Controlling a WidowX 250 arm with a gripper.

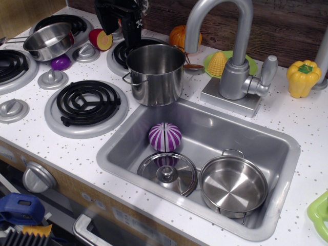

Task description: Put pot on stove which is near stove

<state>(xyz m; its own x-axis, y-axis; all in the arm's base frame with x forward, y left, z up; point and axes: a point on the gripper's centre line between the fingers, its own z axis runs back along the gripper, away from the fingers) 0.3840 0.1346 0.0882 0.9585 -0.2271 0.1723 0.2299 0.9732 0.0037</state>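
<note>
The black claw (123,23) hung with fingers apart behind the tall pot (155,74), which stood on the desk (307,118) between sink (287,148) and stove (87,105), apparently awaiting a grasp on its rim.

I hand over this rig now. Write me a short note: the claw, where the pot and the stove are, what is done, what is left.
Claw: black, above the pot's far rim at the back of the counter. It is open and does not grip the rim.
Pot: tall steel one, upright, on the white counter at the sink's back left corner, partly over the rear right burner's ring.
Stove: front coil burner just left of the pot, nothing on it.
Done: pot is close beside the burner.
Left: lift the pot, move it left and forward, set it centred on the coil, release.
</note>
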